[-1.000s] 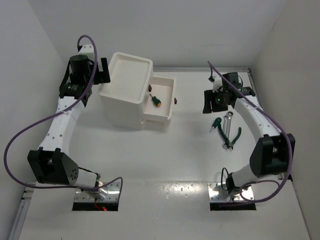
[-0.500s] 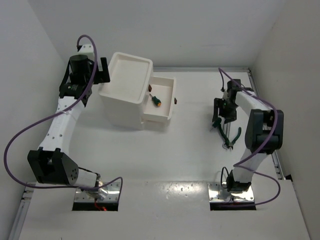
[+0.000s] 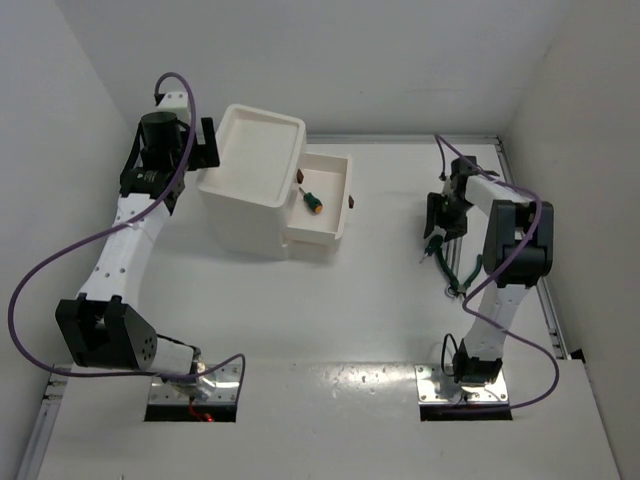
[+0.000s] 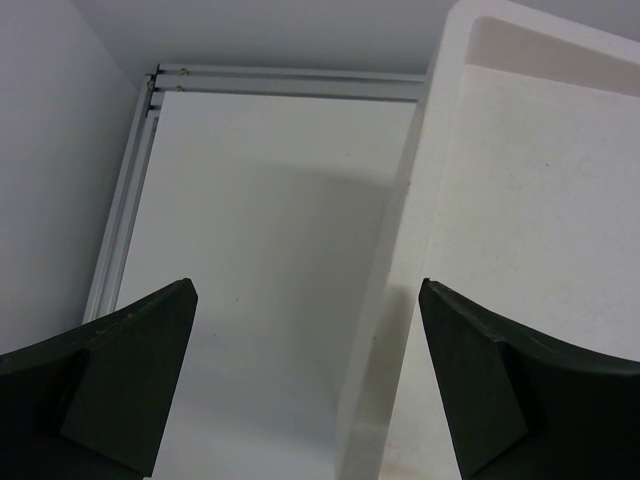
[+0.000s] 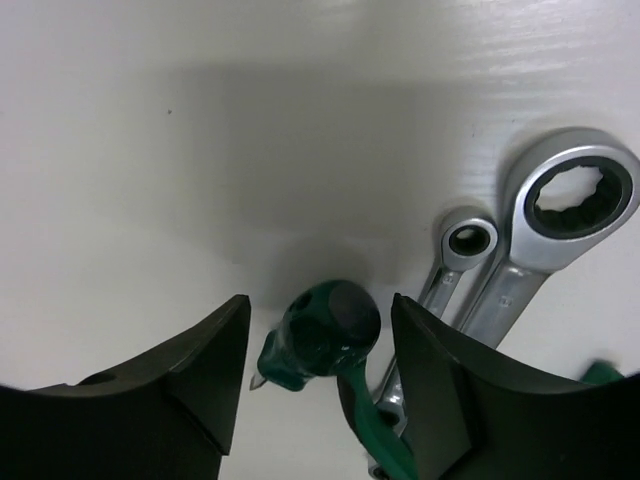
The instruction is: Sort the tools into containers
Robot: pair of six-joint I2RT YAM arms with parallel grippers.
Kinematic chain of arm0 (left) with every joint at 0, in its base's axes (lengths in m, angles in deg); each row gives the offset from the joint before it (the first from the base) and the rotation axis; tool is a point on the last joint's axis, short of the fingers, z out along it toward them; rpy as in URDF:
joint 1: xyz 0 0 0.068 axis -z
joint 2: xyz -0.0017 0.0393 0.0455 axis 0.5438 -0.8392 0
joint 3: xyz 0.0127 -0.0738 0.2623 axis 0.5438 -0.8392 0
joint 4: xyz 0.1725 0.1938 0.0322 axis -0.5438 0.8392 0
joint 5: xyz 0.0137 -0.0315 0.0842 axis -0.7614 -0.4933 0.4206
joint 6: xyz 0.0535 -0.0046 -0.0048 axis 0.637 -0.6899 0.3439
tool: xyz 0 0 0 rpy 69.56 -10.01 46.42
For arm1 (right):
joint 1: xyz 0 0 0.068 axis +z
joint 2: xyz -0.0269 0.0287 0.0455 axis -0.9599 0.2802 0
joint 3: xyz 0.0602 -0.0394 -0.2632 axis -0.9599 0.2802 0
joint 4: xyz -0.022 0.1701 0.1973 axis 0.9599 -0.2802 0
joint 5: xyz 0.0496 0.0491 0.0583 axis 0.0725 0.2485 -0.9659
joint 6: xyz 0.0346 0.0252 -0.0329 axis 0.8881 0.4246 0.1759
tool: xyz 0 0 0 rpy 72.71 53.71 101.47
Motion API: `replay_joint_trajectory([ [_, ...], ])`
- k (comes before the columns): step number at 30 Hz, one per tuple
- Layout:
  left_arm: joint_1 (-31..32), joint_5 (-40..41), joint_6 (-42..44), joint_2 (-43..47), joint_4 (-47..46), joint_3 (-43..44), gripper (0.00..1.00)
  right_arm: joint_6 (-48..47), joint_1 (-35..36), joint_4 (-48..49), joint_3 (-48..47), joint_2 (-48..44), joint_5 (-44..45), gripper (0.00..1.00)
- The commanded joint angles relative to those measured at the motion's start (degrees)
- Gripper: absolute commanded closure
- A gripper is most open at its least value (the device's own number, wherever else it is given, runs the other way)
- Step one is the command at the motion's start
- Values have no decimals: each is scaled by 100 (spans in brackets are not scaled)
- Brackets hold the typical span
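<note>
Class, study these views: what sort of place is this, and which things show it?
Most likely a robot lab test cell: a bare table boxed in by plain white walls, a left arm and right arm bolted at its edge, and hand tools laid near a white drawer unit.

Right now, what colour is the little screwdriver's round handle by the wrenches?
The small round screwdriver handle is dark green, clearest in the right wrist view.

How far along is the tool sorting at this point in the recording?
Done: one orange-tipped tool lies in the open drawer. In hand: the right gripper is open with its fingers either side of the green screwdriver, not yet gripping. Left: that screwdriver, two wrenches and green pliers on the table. The left gripper is open beside the drawer unit.
</note>
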Motion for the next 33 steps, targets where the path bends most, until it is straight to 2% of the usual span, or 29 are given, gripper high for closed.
replay_joint_trajectory([
  [1,0,134,70,80,-144,-9,0,-36,-59,123,-310,112,-46,42],
  [4,0,134,70,28,-144,-9,0,-89,-6,123,-363,165,-98,50],
  [10,0,134,70,27,-144,-9,0,-142,-6,70,-249,112,-151,49],
  [12,0,134,70,27,-144,-9,0,-194,-6,70,-178,60,-274,52],
  [13,0,81,70,-25,-144,-9,0,-195,-6,70,-117,60,-274,51],
  [15,0,81,70,-26,-144,43,0,-265,-6,18,-65,-2,-274,41],
  [20,0,19,17,-26,-144,43,0,-265,56,18,155,-177,-274,41],
  [22,0,19,17,-26,-144,43,0,-265,56,70,208,-178,-274,47],
  [23,0,19,17,-26,-144,43,0,-265,56,70,208,-178,-274,55],
  [25,0,19,17,-26,-144,43,0,-265,56,70,208,-230,-274,64],
  [26,0,19,17,-26,-144,43,0,-265,56,70,208,-230,-274,70],
  [27,0,19,17,-26,-144,43,0,-265,56,70,208,-230,-335,84],
  [30,0,19,17,-26,-144,43,0,-326,56,70,77,-230,-475,100],
  [33,0,19,-35,-26,-144,-18,0,-326,108,70,-334,-230,-844,100],
])
